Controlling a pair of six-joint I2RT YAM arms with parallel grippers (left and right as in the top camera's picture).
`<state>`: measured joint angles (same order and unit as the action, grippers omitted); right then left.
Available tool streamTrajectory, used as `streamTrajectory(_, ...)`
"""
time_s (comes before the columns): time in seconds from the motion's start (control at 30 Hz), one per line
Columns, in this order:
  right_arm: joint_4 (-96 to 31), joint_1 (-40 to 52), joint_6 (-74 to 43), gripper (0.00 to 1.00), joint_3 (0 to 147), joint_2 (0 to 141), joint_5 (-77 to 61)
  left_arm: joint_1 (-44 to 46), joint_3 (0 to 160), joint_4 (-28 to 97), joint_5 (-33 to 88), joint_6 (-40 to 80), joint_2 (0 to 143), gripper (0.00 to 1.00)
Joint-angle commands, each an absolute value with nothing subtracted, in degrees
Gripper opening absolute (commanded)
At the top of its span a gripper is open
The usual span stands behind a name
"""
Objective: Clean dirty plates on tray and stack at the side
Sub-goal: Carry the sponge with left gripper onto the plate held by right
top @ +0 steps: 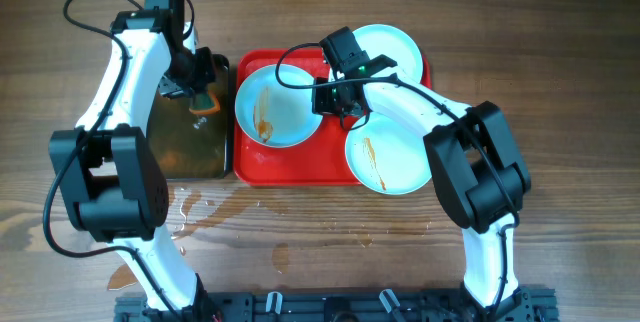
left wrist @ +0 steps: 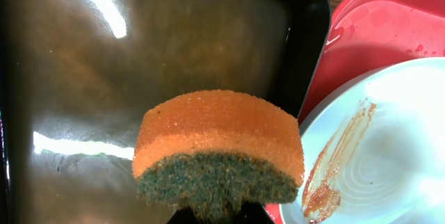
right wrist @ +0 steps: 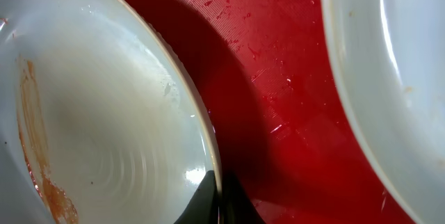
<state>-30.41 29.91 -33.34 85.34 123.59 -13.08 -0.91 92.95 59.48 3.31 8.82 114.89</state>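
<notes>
Three plates lie on the red tray (top: 300, 157). The left plate (top: 277, 108) has a brown sauce streak, and so does the front right plate (top: 392, 158). The back right plate (top: 390, 47) looks plain. My right gripper (top: 335, 97) is shut on the left plate's right rim, which shows in the right wrist view (right wrist: 111, 113) with the jaws (right wrist: 221, 200) pinching it. My left gripper (top: 203, 90) is shut on an orange and green sponge (left wrist: 219, 151) above the black tray (left wrist: 139, 57), just left of the streaked plate (left wrist: 389, 140).
The black tray (top: 190, 142) sits left of the red tray and touches it. Water puddles (top: 215, 207) lie on the wooden table in front of both trays. The front right plate overhangs the red tray's front edge.
</notes>
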Motion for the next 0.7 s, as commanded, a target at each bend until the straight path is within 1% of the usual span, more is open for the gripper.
streamTrajectory(0.0,-30.1,30.3,-32.8,0.04,85.8,125.3,-14.7,-0.6,93.0,59.2,3.2,8.1,114.5,0.04)
streamTrajectory(0.17,-30.0,30.3,-32.7,0.04,85.8,125.3,-14.9,3.9,92.2,56.5,7.2,8.6,114.5,0.04)
streamTrajectory(0.3,-29.4,30.3,-32.8,0.04,85.8,125.3,-15.6,9.3,85.9,47.5,7.2,12.6,114.6,0.04)
streamTrajectory(0.4,-29.4,30.3,-32.8,0.04,85.8,125.3,-15.6,11.6,80.4,40.6,7.3,15.9,115.4,0.04)
streamTrajectory(0.5,-29.1,30.3,-33.0,0.04,85.8,125.3,-15.6,13.0,76.3,35.4,7.1,15.9,116.4,0.04)
streamTrajectory(0.57,-29.2,30.3,-33.0,0.05,85.8,125.3,-15.6,13.3,75.6,35.5,7.1,16.2,117.0,0.04)
streamTrajectory(0.6,-29.2,30.3,-32.9,0.05,85.8,125.3,-15.5,13.3,75.6,37.0,7.4,18.4,117.0,0.04)
streamTrajectory(0.67,-29.2,30.3,-33.0,0.05,85.8,125.3,-15.6,13.3,75.8,41.1,15.6,18.3,116.4,0.04)
